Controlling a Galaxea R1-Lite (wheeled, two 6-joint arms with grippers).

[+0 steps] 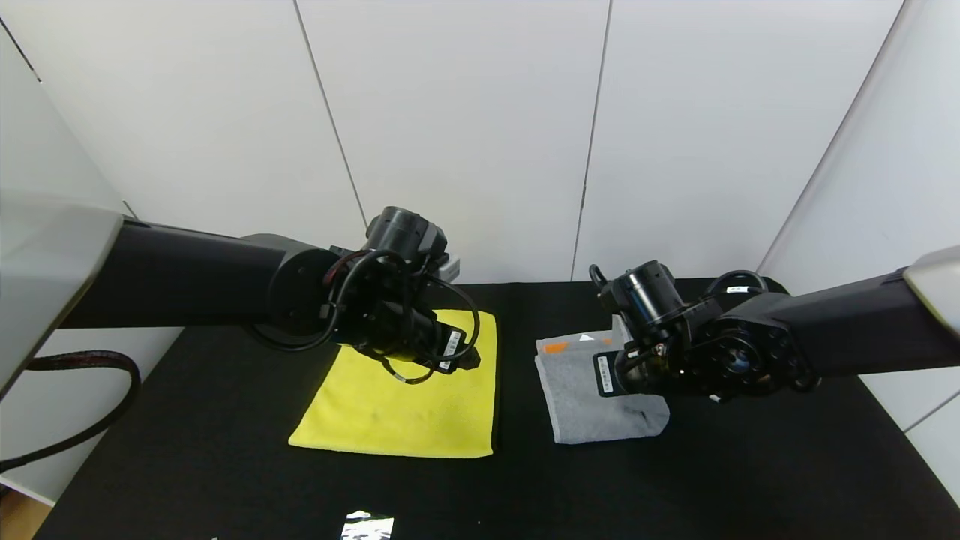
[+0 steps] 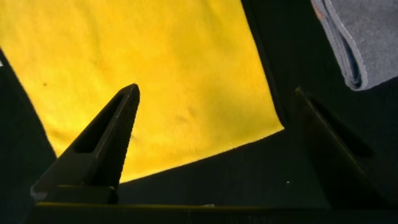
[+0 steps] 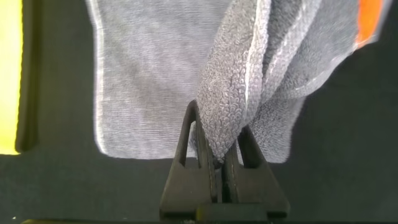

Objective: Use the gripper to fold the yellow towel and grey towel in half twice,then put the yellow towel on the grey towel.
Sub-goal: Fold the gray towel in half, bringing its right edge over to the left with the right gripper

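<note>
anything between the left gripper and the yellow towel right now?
Nothing visible. The left gripper hangs open directly over the yellow towel, near its corner, with bare black table past the towel's edge. The grey towel lies apart, off to the right, pinched by the right gripper.

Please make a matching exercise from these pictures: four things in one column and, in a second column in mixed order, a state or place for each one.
Things:
1. yellow towel
2. grey towel
3. left pincer
4. right pincer

States:
A. shut, pinching a raised fold of cloth
B. lies flat on the black table's left half
C. open, above a cloth corner
D. partly lifted at one edge, orange band at its far end

Pairs: 1-B, 2-D, 3-C, 4-A
</note>
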